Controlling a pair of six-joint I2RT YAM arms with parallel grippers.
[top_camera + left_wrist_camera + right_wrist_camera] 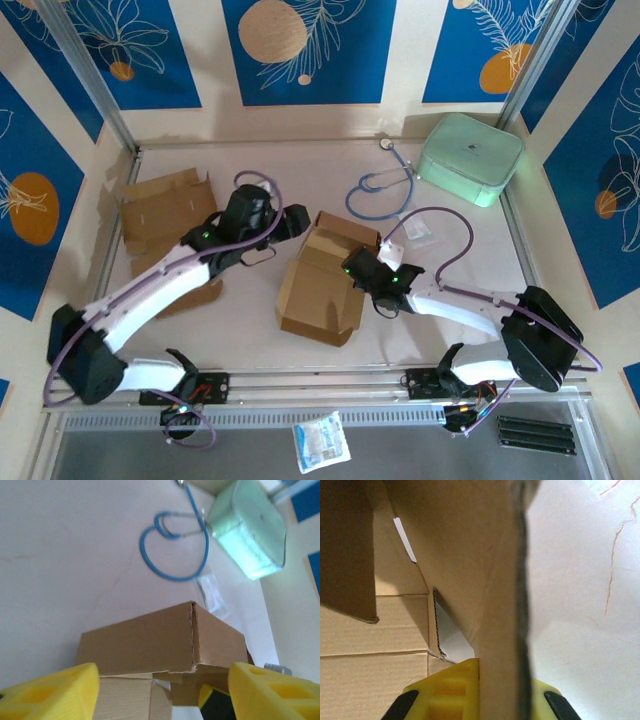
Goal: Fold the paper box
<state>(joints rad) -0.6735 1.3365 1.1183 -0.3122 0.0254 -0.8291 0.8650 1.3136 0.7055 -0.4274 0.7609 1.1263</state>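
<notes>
The brown paper box (320, 285) lies partly folded in the middle of the table, its flaps up at the far end. My right gripper (362, 266) is at its right side, shut on an upright cardboard wall (502, 645), which sits between the yellow fingers (447, 692). My left gripper (303, 222) hovers just left of the box's far end. In the left wrist view its yellow fingers (47, 695) stand wide apart, open, and the box's raised flap (150, 640) lies ahead of them, not gripped.
A flat sheet of cardboard (165, 210) lies at the back left. A blue stethoscope (380, 185) and a mint-green case (470, 158) are at the back right. A small clear packet (415, 230) lies right of the box. Another packet (320, 440) sits below the table's front rail.
</notes>
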